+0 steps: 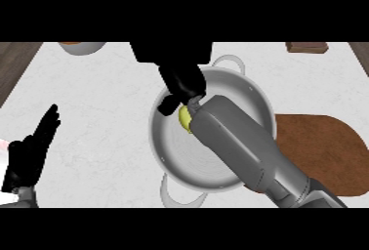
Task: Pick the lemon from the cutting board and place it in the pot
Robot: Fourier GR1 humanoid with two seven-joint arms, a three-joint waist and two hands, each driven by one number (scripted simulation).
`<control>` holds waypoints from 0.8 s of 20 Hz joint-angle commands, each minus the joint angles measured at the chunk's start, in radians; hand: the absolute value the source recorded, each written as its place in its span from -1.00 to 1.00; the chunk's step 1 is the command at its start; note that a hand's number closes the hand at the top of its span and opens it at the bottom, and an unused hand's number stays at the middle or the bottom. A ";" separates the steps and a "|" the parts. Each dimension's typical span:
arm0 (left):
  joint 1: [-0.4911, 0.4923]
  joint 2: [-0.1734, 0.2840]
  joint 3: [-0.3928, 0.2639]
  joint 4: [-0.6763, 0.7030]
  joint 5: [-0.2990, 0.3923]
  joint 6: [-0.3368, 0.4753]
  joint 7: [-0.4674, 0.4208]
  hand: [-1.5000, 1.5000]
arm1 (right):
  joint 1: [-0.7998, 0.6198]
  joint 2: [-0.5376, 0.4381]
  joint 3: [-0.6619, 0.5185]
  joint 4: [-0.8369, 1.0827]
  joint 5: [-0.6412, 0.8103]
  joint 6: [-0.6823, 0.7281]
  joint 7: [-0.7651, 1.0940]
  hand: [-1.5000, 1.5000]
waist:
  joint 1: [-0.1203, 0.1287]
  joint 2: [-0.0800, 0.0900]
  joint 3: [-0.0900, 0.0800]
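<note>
Far left, lower edge: left hand (32, 146) rests w/ fingers straight and pointing up, holding nothing, over the pale desk (101, 112). Its grey forearm barely shows at the bottom corner.

Top left, at the desk's far edge: part of a light bowl (83, 47) w/ something brownish inside, cut off by the view's edge.

Centre: a big silver pot (216, 132) w/ two loop handles, one at the far side, one at the near side. Right forearm comes in from lower right and crosses diagonally over the pot's inside. Right hand (180, 80) sits above the pot's far-left part, fingers off the lemon (185, 118). Only a small yellow sliver of the lemon shows, between the hand and the forearm's wrist end, in the pot's interior near its left wall. Can't tell if the lemon touches the pot floor.

Right of the pot: brown cutting board (324, 151), rounded corners, lying flat on the desk, its left edge just beside the pot's rim and partly hidden by the forearm.

Top right: a small dark brown block (306, 47) at the desk's far edge, well apart from the pot.
</note>
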 commanded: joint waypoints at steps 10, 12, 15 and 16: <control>0.041 -0.015 0.011 0.039 -0.019 0.012 -0.070 0.00 | 0.054 0.000 -0.200 -0.201 -0.310 -0.034 -0.102 -1.00 | -0.027 -0.007 0.000; 0.022 0.018 0.036 -0.051 0.014 -0.011 0.055 0.00 | 0.128 -0.065 -0.209 -0.331 -0.344 0.051 -0.073 -1.00 | -0.036 -0.011 0.001; 0.025 -0.006 0.027 -0.014 0.000 0.004 0.027 0.00 | 0.242 -0.100 -0.227 -0.474 -0.394 0.101 -0.056 -1.00 | -0.042 -0.010 0.000; 0.003 0.005 0.046 0.016 0.011 -0.001 -0.006 0.00 | 0.284 -0.121 -0.227 -0.541 -0.403 0.118 -0.033 -1.00 | -0.046 -0.011 0.000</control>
